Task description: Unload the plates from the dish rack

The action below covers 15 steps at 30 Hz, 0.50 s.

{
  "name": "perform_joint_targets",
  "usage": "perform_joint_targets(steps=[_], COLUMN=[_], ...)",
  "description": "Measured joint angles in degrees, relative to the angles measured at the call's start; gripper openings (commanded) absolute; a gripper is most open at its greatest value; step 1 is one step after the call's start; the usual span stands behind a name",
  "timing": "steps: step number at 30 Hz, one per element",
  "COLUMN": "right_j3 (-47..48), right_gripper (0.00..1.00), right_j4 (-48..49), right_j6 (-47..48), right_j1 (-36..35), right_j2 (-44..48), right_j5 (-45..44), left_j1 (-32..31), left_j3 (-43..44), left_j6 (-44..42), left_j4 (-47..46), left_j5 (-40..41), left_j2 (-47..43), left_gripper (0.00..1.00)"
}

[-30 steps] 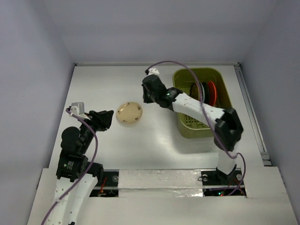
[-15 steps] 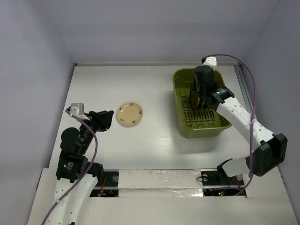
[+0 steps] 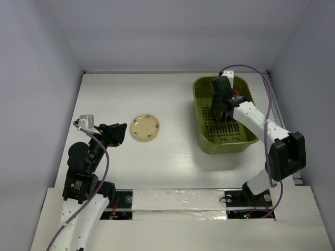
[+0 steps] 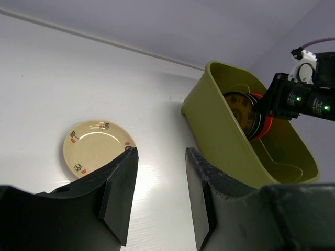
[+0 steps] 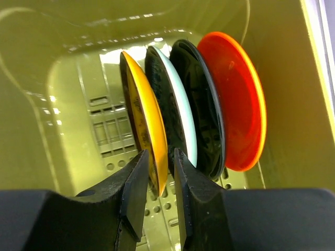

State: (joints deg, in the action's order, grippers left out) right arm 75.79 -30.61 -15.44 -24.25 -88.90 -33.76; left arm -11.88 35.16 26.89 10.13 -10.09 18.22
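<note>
The olive-green dish rack [image 3: 201, 137] stands at the right of the table. Several plates stand on edge in it: a yellow patterned one [image 5: 144, 123], two dark ones [image 5: 208, 120] and an orange-red one [image 5: 238, 104]. My right gripper [image 5: 160, 154] reaches down into the rack [image 5: 31, 104]. Its jaws straddle the yellow plate's lower rim, with a thin gap showing on the right side. A cream plate [image 3: 145, 127] with small spots lies flat on the table. My left gripper [image 4: 161, 151] hovers open and empty just left of that cream plate [image 4: 97, 146].
The right arm [image 3: 256, 123] arches over the rack's right side. White walls close the table on the left, back and right. The left arm [image 3: 86, 157] stays near the front left edge.
The right gripper swung from the table left of the rack into the rack, and its jaws now sit around the yellow plate. The left arm has not moved.
</note>
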Motion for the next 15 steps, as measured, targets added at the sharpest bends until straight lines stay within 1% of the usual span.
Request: perform_joint_targets(steps=[5, 11, 12, 15], right_j3=[0.1, 0.9, 1.0, 1.8], right_gripper=[0.27, 0.11, 0.07, 0.02], right_j4=[0.0, -0.8, -1.2, -1.8], right_j6=[0.9, 2.7, 3.0, 3.3], right_j1=[0.3, 0.3, 0.4, 0.8], right_j2=[-3.1, -5.4, -5.4, -5.4], right_j5=[-0.4, -2.1, -2.7, -3.3], left_j1=[0.0, 0.0, 0.0, 0.0], left_j3=[0.0, 0.0, 0.0, 0.0], left_j6=[0.0, 0.0, 0.0, 0.0], left_j4=[0.0, 0.0, 0.0, 0.0], left_j5=[0.0, -0.2, -0.2, -0.2], left_j2=[0.1, 0.1, 0.1, 0.1], left_gripper=[0.38, 0.38, 0.38, 0.38])
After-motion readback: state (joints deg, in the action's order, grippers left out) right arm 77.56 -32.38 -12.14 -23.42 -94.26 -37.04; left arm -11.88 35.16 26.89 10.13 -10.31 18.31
